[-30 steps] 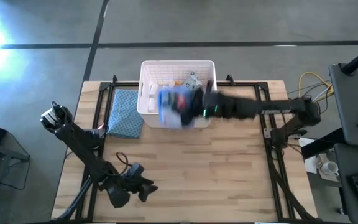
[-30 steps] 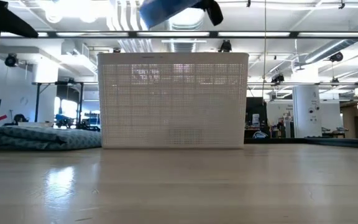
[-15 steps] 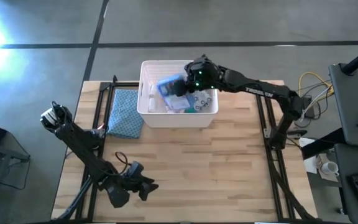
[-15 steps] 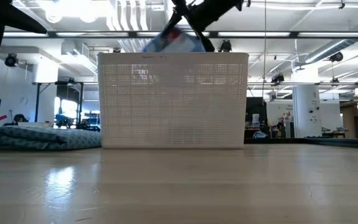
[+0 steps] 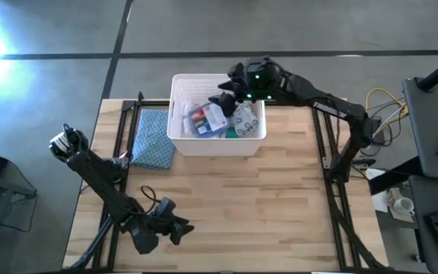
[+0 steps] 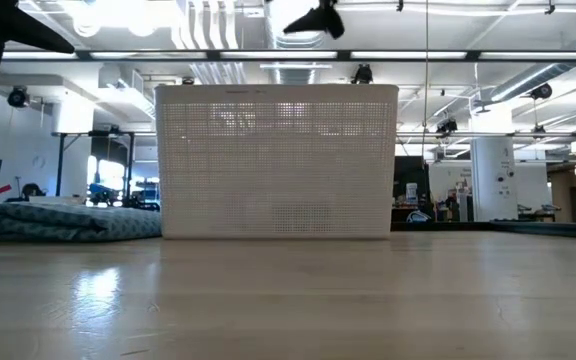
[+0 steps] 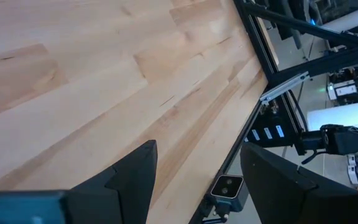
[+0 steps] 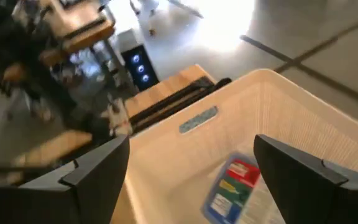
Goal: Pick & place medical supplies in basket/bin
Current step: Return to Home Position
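High view: right tool (image 5: 225, 91) wide, empty above basket (image 5: 177, 106) of medical supplies (image 5: 211, 120), seemingly free to withdraw; left tool (image 5: 182, 228) wide, parked.

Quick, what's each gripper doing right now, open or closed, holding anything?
Left gripper: open, empty, over the table.
Right gripper: open, empty, above the basket.

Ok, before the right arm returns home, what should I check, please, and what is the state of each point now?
1. Right gripper open, holding nothing: ok.
2. Right gripper above the rim of the white slotted plastic basket: ok.
3. Blue flat packet lying inside the basket: ok.
4. Left gripper open, parked at the wooden table's front left: ok.
5. Blue checked cloth left of the basket, away from the right arm: ok.
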Robot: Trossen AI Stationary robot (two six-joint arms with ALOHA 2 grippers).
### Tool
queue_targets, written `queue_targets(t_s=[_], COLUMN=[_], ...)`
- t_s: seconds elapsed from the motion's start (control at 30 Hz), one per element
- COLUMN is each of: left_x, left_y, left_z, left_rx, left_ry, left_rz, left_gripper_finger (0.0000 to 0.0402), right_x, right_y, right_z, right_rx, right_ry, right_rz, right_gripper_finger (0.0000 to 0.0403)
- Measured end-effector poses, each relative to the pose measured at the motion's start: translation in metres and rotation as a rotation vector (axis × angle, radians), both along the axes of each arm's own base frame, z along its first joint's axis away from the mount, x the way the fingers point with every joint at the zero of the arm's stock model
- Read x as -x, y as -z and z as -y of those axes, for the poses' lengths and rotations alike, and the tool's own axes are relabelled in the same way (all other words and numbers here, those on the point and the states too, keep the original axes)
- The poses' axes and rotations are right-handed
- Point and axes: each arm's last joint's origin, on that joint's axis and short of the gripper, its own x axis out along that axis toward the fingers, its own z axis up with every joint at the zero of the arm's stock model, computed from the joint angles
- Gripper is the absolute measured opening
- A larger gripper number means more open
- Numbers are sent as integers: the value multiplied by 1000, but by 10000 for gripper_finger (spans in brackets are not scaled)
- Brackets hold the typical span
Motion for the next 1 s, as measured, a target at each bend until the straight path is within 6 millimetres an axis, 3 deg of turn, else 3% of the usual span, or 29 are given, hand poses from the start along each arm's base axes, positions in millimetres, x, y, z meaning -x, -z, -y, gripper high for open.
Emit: queue_targets(t_s=[0.17,0.4,0.67,0.83,1.0], left_x=[-1,-6,-6,1,9], left_y=[1,-6,-33,-47,-48], left_z=[-2,-6,-21,-37,-55], left_rx=[-11,-73,-247,-349,-408], left_ry=[-1,34,142,185,246], left_rz=[-4,26,158,298,561], left_gripper_finger=[212,212,212,212,212], right_x=[11,30,31,32,32], right_y=[-13,-34,-31,-20,-20], right_z=[-10,-18,-40,-64,-102], right_rx=[98,70,13,-13,10], right_ry=[-80,-101,-334,-417,-524], right_rz=[-109,-161,-212,-323,-344], right_gripper_finger=[337,336,332,338,341])
